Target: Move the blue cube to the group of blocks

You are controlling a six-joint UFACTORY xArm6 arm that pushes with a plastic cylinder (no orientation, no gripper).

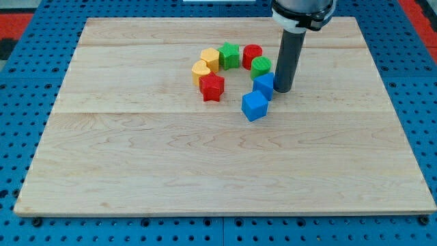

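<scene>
The blue cube [254, 106] sits on the tabletop [205, 164] just below a second blue block [263, 85], which my tip [283, 90] touches from the view's right, beside an arc of green [260, 66], red [252, 55], green [229, 55], yellow [209, 59], yellow [200, 71] and red [212, 87] blocks; the arm carries no pincer.

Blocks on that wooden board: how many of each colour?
Yellow: 2
Green: 2
Red: 2
Blue: 2
Total: 8
</scene>
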